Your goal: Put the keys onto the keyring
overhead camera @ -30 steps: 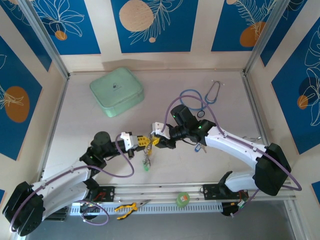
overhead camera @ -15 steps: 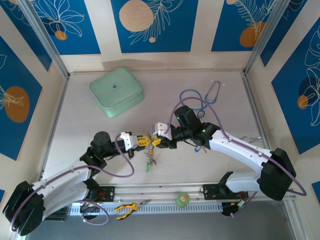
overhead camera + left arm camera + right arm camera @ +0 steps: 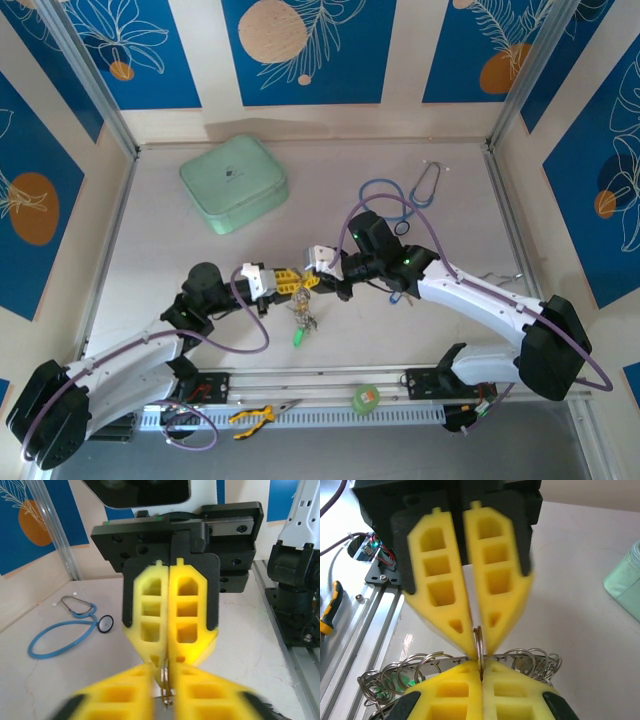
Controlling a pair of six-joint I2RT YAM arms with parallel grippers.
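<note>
Progress: late, by your view | keyring (image 3: 478, 640) is pinched on edge between both grippers above the table; keys (image 3: 300, 318) and green tag (image 3: 297, 340) dangle beneath, apparently threaded | your right gripper (image 3: 308, 283) clamps the keyring; left gripper (image 3: 292, 286) flanks it, grip unclear | left: confirm no key remains loose.

Bright, even light from overhead fills the top view, sharp throughout, with only soft short shadows under the arms on the pale table (image 3: 150, 260). In the left wrist view the left gripper (image 3: 165, 672) has its near fingers (image 3: 120, 695) smeared and out of focus, while the stethoscope (image 3: 105, 624) behind is crisp. The right wrist view shows white glare on the table beside the rail
</note>
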